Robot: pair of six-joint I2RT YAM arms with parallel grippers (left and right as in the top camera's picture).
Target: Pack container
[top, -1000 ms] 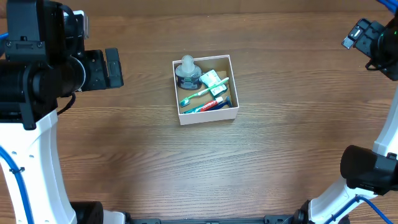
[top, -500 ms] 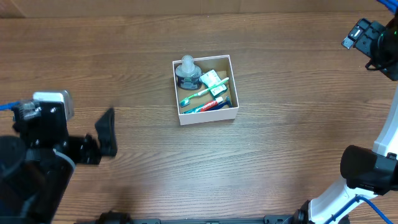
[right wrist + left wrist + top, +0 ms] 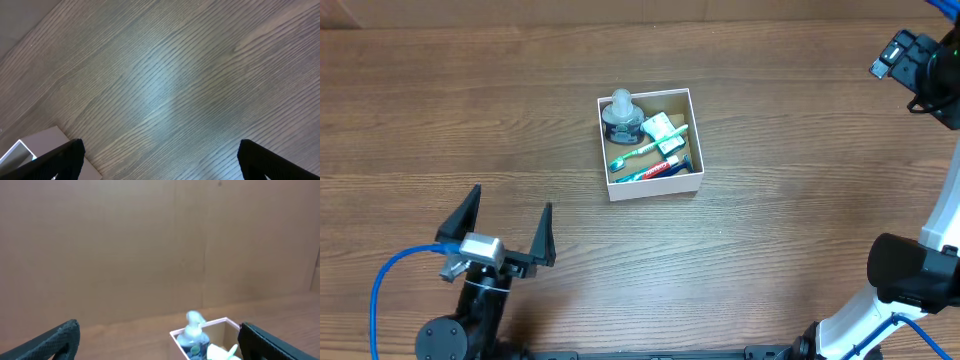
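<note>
The container (image 3: 654, 187), a square shallow box, white outside and brown inside, stands at the middle of the table. It holds a pump bottle (image 3: 621, 117), a green toothbrush (image 3: 634, 154), a small green-and-white packet (image 3: 662, 127) and a toothpaste tube (image 3: 654, 170). My left gripper (image 3: 508, 227) is open and empty, low at the front left, well short of the box. Its wrist view shows the box corner (image 3: 217, 324) and bottle (image 3: 193, 335) ahead. My right gripper (image 3: 160, 162) is open and empty over bare table; a box corner (image 3: 30, 145) shows at its left.
A brown cardboard wall (image 3: 150, 245) stands behind the table. The right arm's base (image 3: 910, 270) sits at the front right and its wrist (image 3: 920, 65) is high at the far right. A blue cable (image 3: 390, 285) loops by the left arm.
The left arm has swung from the far left down to the front left, and its open jaws now point toward the box. The right arm and the box have not moved.
</note>
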